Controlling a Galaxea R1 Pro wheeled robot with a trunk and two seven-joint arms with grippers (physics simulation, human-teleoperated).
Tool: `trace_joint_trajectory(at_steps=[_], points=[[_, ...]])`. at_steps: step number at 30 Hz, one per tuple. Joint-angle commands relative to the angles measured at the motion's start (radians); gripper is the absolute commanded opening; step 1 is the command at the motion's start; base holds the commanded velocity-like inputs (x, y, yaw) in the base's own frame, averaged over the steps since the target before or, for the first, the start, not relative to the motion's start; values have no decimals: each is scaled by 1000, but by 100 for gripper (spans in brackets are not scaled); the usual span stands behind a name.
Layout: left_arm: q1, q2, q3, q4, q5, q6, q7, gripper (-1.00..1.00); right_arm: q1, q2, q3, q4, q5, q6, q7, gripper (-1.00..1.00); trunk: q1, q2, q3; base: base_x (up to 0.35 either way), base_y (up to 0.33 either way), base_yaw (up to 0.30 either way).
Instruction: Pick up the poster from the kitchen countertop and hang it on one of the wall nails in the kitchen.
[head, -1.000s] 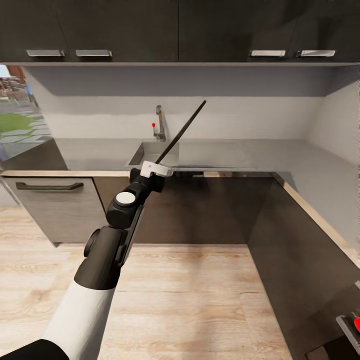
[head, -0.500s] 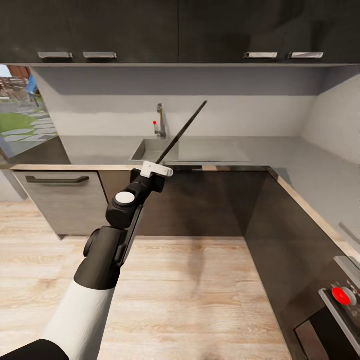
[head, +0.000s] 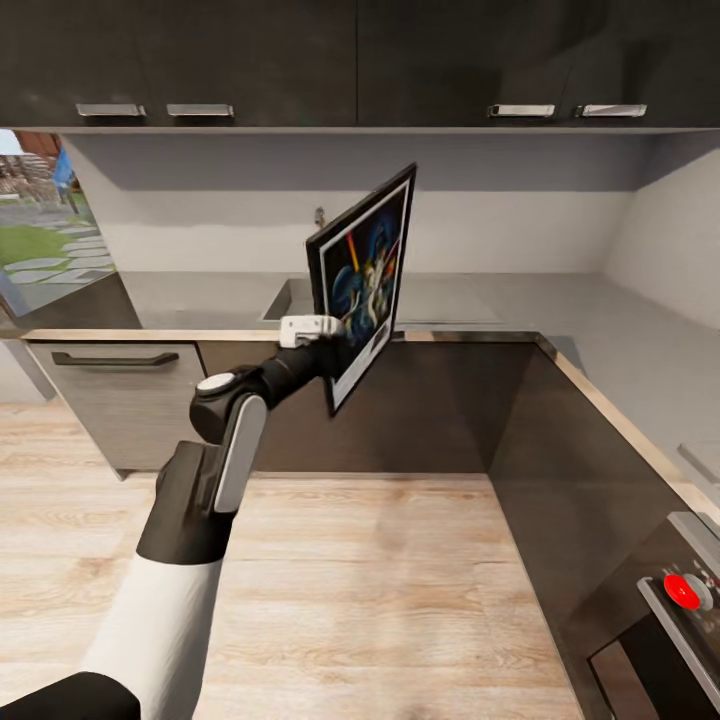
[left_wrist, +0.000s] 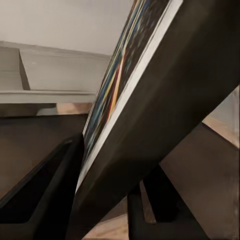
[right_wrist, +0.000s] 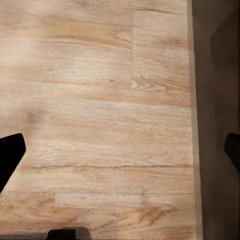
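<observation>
The poster (head: 364, 283) is off the tabletop (head: 470, 300), held up in the air in front of the sink corner, tilted, with its picture side partly toward the head camera, and the left end effector (head: 325, 345) is clenched on its left side edge. For the carry, I'd keep that grasp firm and the frame clear of the upper cabinets (head: 300, 60). The right end effector (right_wrist: 120, 150) hangs spread wide over the wooden floor (right_wrist: 100, 100).

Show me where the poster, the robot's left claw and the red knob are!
poster (head: 366, 272): head view, on the blue painted middle of it.
left claw (head: 335, 335): head view, where it grips the poster's frame edge.
red knob (head: 683, 590): head view, on its round front.
</observation>
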Motion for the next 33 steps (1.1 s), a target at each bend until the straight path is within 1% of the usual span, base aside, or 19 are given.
trace_joint_trajectory(at_steps=[1, 2, 4, 5, 6, 8, 9, 13, 14, 15, 17, 19, 21, 23, 25, 26, 27, 31, 33], points=[[-1, -1, 11, -1, 14, 11, -15, -100, 0, -1, 0, -12, 2, -3, 0, 100, 0, 0, -1, 0, 0, 0], [-1, -1, 35, 0, 42, 21, -41, -100, -1, -1, 1, -35, 2, -2, 1, 100, 0, 0, -1, 0, 0, 0], [-1, -1, 62, 0, 73, 33, -75, -100, -2, -2, 1, -60, 2, -2, 2, 100, 0, 0, -1, 0, 0, 0], [-1, 9, 90, 1, 105, 56, -114, -100, -5, -3, 1, -83, 2, -1, 3, 100, 0, 0, -1, 0, 0, 0], [-1, 19, 104, 1, 120, 72, -133, -100, -7, -4, 1, -95, 2, -1, 3, 100, 0, 0, -1, 0, 0, 0], [-1, 55, 147, 2, 163, 128, -194, -100, -21, -6, 1, -130, 2, 1, 8, 100, 0, 0, -1, 0, 0, 0], [-1, 81, 176, 2, 188, 158, -236, -100, -37, -7, 1, -146, 2, 3, 23, 100, 0, 0, -1, 0, 0, 0], [-1, 134, 215, 6, 222, 191, -317, -100, -72, -9, 0, -162, 2, 4, 85, 100, 0, 0, -1, 0, 0, 0], [-1, 161, 225, 9, 231, 199, -350, -100, -94, -12, 0, -167, 3, 5, 124, 100, 0, 0, -1, 0, 0, 0], [-1, 204, 234, 11, 238, 207, -390, -100, -122, -24, 0, -170, 3, 6, 179, 100, 0, 0, -1, 0, 0, 0], [-1, 235, 237, 15, 241, 210, -415, -100, -140, -31, 0, -172, 3, 8, 211, 100, 0, 0, -1, 0, 0, 0], [-1, 288, 240, 33, 243, 217, -484, -100, -177, -40, 0, -172, 6, 17, 274, 100, 0, 0, -1, 0, 0, 0], [-1, 309, 240, 45, 243, 218, -526, -100, -196, -42, 0, -173, 16, 35, 313, 100, 0, 0, -1, 0, 0, 0], [-1, 346, 237, 72, 242, 219, -603, -100, -228, -49, 0, -174, 56, 86, 400, 100, 0, 0, -1, 0, 0, 0], [0, 385, 218, 96, 242, 219, -656, -100, -271, -57, -1, -175, 98, 131, 481, 100, 0, 0, -1, 0, 0, 0], [0, 395, 212, 101, 242, 220, -667, -100, -282, -58, -1, -175, 105, 139, 499, 100, 0, 0, -1, 0, 0, 0], [1, 418, 199, 109, 242, 220, -696, -100, -303, -63, -1, -175, 115, 149, 536, 100, 0, 0, -1, 0, 0, 0], [3, 470, 163, 134, 240, 219, -810, -100, -363, -86, -2, -175, 128, 167, 661, 100, 0, 0, -1, 0, 0, 0], [4, 496, 146, 155, 239, 217, -892, -100, -410, -110, -3, -175, 131, 212, 770, 100, 0, 0, -1, 0, 0, 0]])
